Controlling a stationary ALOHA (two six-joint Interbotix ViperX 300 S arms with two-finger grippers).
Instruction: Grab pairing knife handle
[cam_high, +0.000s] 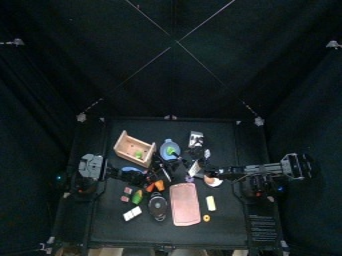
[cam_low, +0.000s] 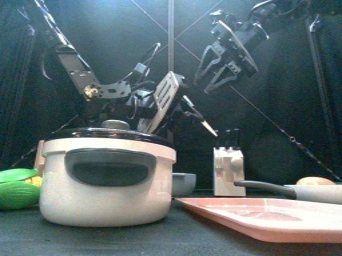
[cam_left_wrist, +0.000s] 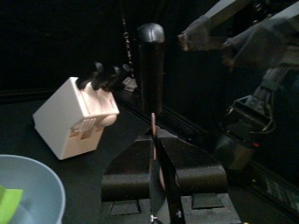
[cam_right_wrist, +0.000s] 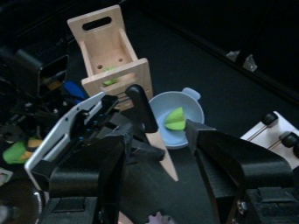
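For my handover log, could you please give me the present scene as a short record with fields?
Held item: paring knife, black handle up
Holder: left gripper, shut on the blade
Other arm: right gripper, open, close to the handle, not on it
Nearby: white knife block, blue bowl
Front of table: lidded pot, pink tray
Task status: handle not yet grabbed
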